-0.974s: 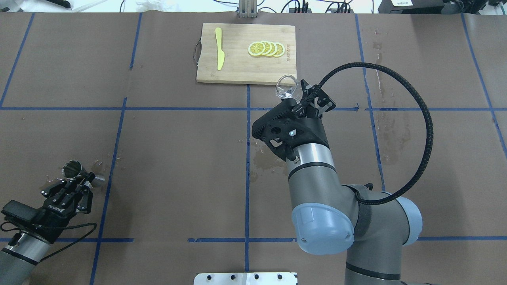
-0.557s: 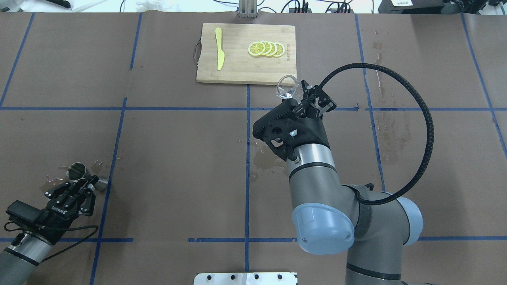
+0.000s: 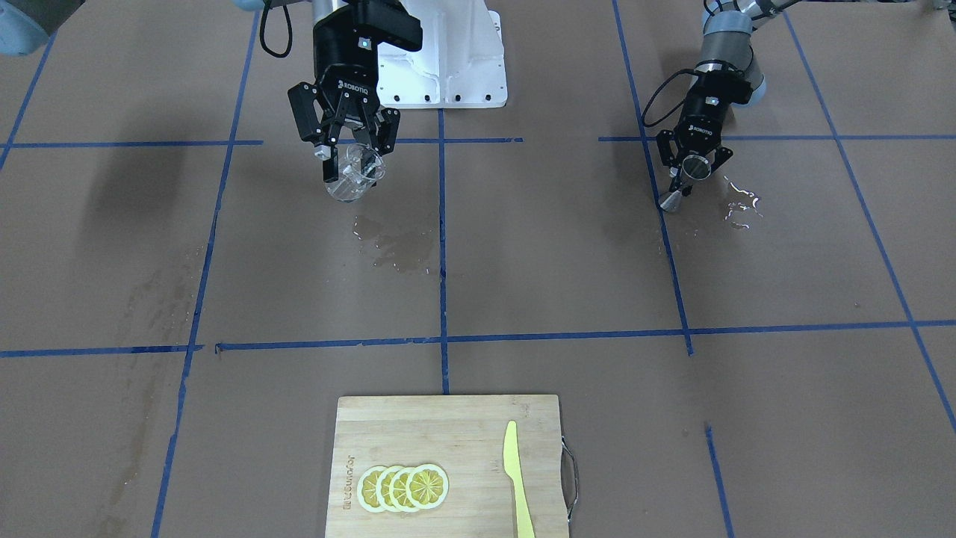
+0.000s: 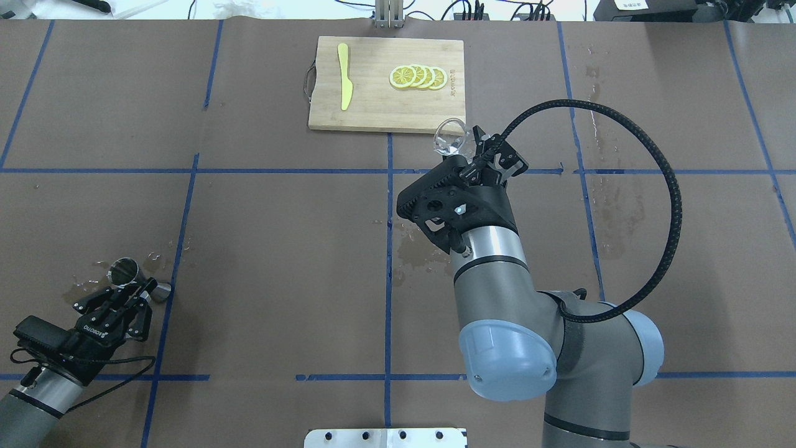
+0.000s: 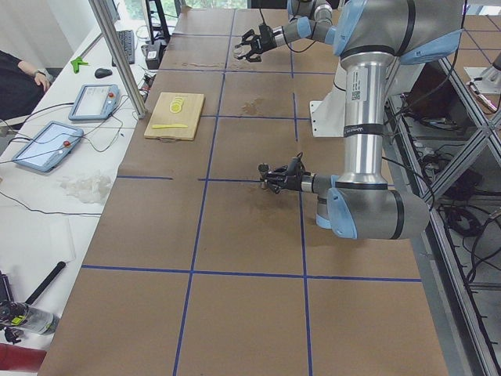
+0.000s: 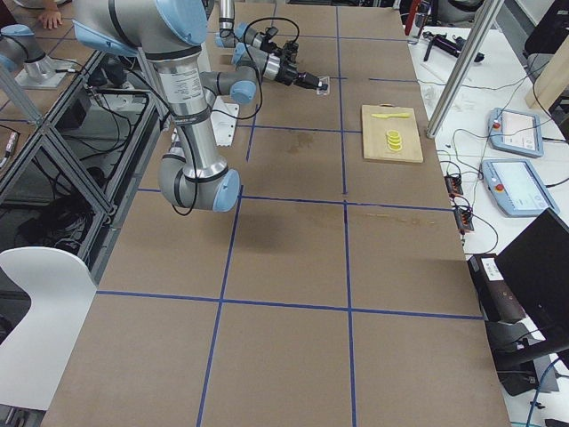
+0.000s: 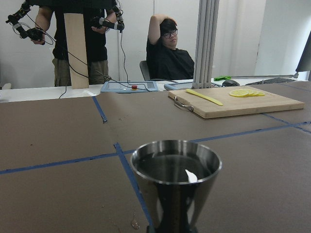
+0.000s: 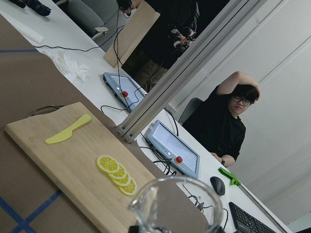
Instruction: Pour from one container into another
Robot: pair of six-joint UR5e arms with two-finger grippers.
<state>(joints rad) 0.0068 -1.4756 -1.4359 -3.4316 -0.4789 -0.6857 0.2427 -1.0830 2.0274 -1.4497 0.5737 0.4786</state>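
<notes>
The right gripper, upper left of centre in the front-facing view, is clamped on the small clear glass cup with a pouring lip, holding it clear of the brown paper-covered table. In the overhead view the cup shows at upper centre, at the lower right edge of the pale wooden cutting board, which carries a fan of lemon slices and a yellow knife. At the lower left of the overhead view the left gripper grasps the small silvery-grey hourglass-shaped steel jigger at its narrow waist. Whether its base touches the table cannot be told. Its wrist camera shows dark liquid inside the upper cone. Spilled water glistens just beside the jigger, and a wet patch lies mid-table.
</notes>
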